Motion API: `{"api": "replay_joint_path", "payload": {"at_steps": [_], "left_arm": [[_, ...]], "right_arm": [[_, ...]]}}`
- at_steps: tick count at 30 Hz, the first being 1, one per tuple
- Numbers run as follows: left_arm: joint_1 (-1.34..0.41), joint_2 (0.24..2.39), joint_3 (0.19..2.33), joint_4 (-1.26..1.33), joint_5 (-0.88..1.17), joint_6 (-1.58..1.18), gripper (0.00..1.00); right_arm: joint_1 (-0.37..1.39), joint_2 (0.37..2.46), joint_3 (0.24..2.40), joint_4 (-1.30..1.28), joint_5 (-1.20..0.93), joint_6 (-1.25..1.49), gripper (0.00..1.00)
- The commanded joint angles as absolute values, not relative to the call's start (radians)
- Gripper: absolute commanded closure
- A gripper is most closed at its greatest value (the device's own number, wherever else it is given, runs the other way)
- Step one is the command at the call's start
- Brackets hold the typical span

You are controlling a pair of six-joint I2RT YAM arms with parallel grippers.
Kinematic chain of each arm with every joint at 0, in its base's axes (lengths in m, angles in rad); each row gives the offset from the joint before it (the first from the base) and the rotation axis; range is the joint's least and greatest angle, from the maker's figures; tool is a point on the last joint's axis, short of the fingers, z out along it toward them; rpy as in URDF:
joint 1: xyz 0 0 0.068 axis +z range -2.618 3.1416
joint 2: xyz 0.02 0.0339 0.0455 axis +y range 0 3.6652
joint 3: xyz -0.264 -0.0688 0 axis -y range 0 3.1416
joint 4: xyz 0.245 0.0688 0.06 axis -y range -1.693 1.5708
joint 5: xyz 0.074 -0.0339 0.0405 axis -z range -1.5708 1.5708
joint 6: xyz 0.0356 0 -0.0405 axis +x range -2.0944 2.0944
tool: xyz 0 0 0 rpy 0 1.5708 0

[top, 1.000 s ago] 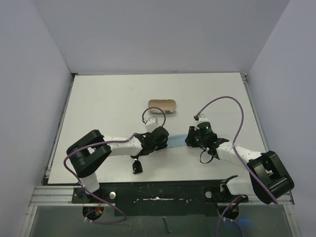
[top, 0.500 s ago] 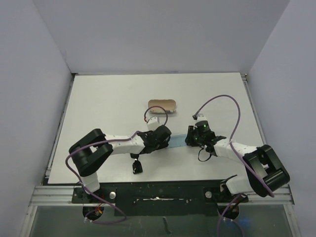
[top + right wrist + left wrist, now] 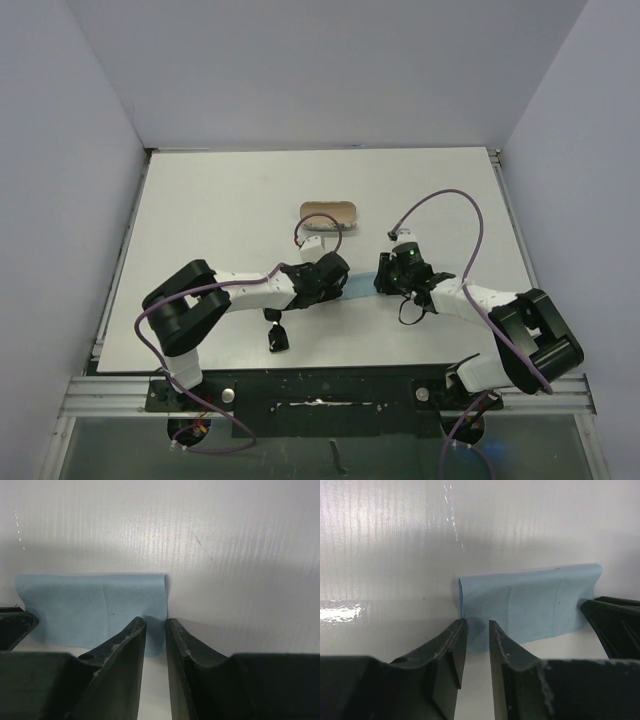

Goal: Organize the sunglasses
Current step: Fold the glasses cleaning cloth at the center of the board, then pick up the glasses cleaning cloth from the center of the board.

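Note:
The sunglasses [image 3: 277,338] lie folded on the table near the front edge, below my left arm, with no gripper near them. A light blue cloth [image 3: 358,286] lies folded flat between my two grippers. My left gripper [image 3: 339,282] is over its left near corner, jaws a narrow gap apart, holding nothing [image 3: 476,625]. My right gripper [image 3: 384,282] is over the right near corner, jaws also a narrow gap apart [image 3: 155,622]. The cloth shows in the left wrist view [image 3: 530,600] and in the right wrist view [image 3: 90,607].
The oval beige case [image 3: 329,212] lies open behind the left gripper, towards the middle of the table. Purple cables loop above both wrists. The white walls stand on three sides.
Both grippers have hardly moved. The sunglasses and the case have not moved.

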State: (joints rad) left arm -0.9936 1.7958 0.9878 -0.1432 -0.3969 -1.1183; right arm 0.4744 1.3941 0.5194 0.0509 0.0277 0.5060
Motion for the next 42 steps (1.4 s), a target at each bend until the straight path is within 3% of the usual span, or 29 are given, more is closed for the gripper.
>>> {"api": "replay_joint_path", "payload": {"at_steps": [1,30,39,42], "left_arm": [[-0.997,1.821,1.004,-0.238,-0.407,-1.114,0.75],[-0.996,1.790,0.970,-0.265,-0.407,-1.127,0.75],[-0.996,1.776,0.968,-0.273,-0.413,-1.127,0.75],[-0.996,1.779,0.974,-0.277,-0.413,-1.125,0.75]], "right_arm": [[0.486,1.398,0.542,0.040,0.051,0.505,0.75],[0.525,1.384,0.528,0.024,0.066,0.530,0.80],[0.525,1.402,0.529,0.034,0.068,0.532,0.87],[0.525,1.402,0.528,0.032,0.071,0.532,0.93]]}}
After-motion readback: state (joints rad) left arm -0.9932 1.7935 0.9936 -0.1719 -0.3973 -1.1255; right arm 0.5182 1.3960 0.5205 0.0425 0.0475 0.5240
